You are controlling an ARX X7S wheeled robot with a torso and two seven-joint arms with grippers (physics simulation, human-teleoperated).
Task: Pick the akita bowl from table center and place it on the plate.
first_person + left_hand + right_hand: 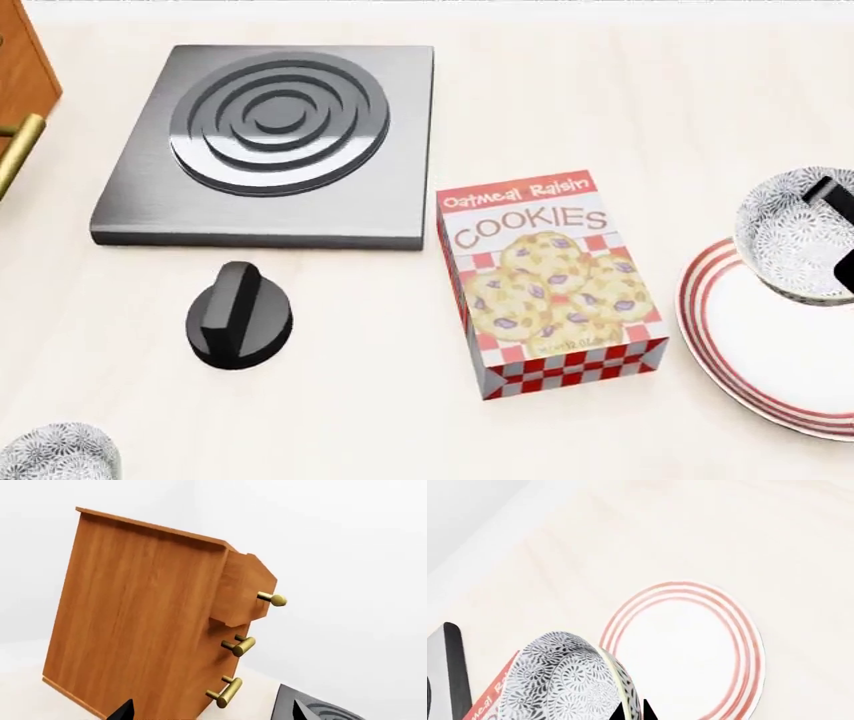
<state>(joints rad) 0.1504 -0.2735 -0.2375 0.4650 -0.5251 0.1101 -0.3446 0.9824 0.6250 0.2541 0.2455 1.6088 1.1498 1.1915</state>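
the right claw (634, 711) is clamped on the rim of the patterned bowl (798, 235), carrying it tilted over the far left edge of the red-ringed plate (747, 345), at the right of the table. in the right wrist view the bowl (570, 677) hangs well off to one side of the plate (684, 647), so letting go now would likely drop it on the rim, where it could tip or roll off. the thin rim grip on a tilted bowl could also slip. the cookie box (550, 280) stands just left of the plate, and a swing that way could knock it. only the tips of the left claw (213, 712) show, so i cannot tell if it is apart or together; it points at a wooden cabinet (147, 615). a second, look-alike bowl (54, 452) sits at the near left.
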